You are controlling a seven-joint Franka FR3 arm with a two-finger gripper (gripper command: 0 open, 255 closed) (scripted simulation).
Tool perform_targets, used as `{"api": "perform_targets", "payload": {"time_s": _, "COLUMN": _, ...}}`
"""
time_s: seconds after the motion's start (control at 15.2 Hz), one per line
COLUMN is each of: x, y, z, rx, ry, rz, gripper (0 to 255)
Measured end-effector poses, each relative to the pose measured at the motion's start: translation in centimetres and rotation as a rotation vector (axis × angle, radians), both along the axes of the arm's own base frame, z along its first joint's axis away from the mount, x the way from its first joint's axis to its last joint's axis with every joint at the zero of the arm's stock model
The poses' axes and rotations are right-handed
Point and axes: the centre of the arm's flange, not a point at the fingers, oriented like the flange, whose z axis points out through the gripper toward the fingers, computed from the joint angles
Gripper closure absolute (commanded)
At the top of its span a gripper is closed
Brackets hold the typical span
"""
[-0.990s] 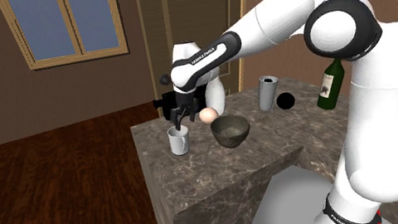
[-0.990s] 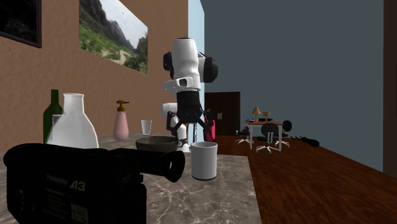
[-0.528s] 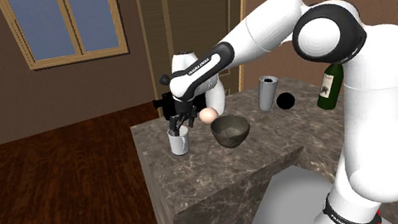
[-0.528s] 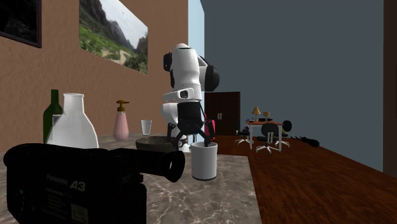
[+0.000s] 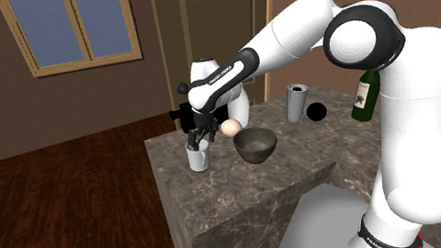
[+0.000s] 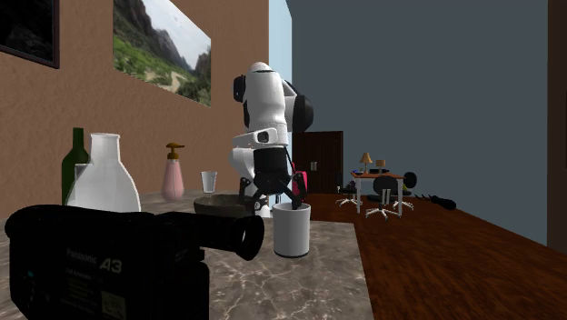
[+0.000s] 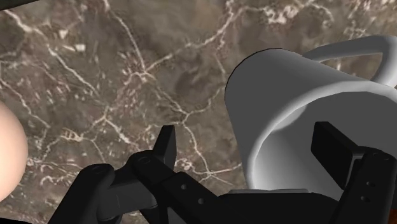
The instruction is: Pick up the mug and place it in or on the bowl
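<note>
While pincer (image 7: 249, 141) gapes, mug (image 7: 286, 83) wall between fingers (image 7: 167, 149).

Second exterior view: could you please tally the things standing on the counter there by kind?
White mug: 1
Dark bowl: 1
Clear glass: 1
Bottles (green bottle, pink pump bottle): 2
White flask: 1
Black camcorder: 1
Total: 7

The shoulder view looks down from beside and behind the stand (image 5: 321, 227), across the marble counter (image 5: 222, 197). The second exterior view sits low at the counter's far end, just behind a black camcorder (image 6: 109, 255), facing the arm (image 6: 263, 109). The wrist view hangs close above the counter; all three share the white mug (image 5: 198, 161) (image 6: 292, 232) (image 7: 286, 95).
</note>
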Motion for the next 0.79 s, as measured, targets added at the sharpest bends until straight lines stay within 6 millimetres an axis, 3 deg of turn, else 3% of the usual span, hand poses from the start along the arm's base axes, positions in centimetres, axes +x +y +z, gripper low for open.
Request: {"api": "perform_targets", "payload": {"time_s": 0.79, "x": 0.0, "y": -0.04, "z": 0.65, "rx": 0.0, "ry": 0.0, "rz": 0.0, "gripper": 255}}
